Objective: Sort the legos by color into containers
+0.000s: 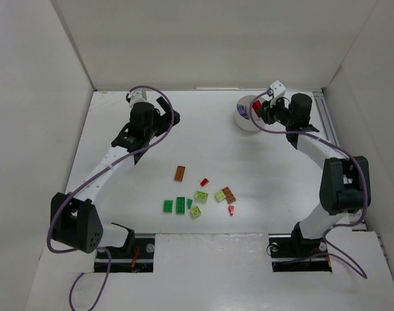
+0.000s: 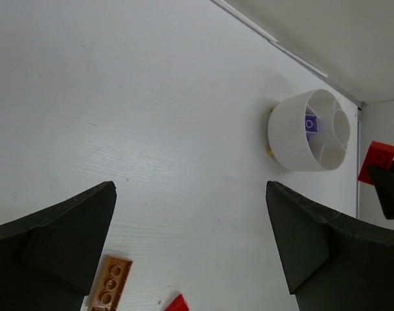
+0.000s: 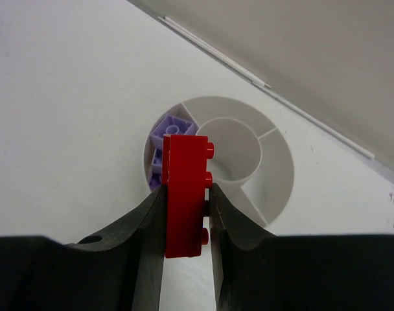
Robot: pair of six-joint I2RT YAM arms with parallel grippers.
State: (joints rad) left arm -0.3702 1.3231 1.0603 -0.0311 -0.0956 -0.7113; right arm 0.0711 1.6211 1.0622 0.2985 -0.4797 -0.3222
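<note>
We show the right gripper (image 3: 186, 194) over the round white dish (image 3: 279, 170) near the far right corner of the table (image 1: 268, 168); its jaws stand narrow, clamped on a red brick (image 3: 183, 175) held on edge with its studs pointing sideways; purple legos (image 3: 169, 129) lie in the wedge just left of the brick. We show the left gripper (image 2: 189, 189) spread wide and holding nothing, toward the far edge, left of centre; the loose legos (image 1: 198, 194), green, lime, red and orange-brown, lie scattered near the middle of the near half, well apart from the dish.
</note>
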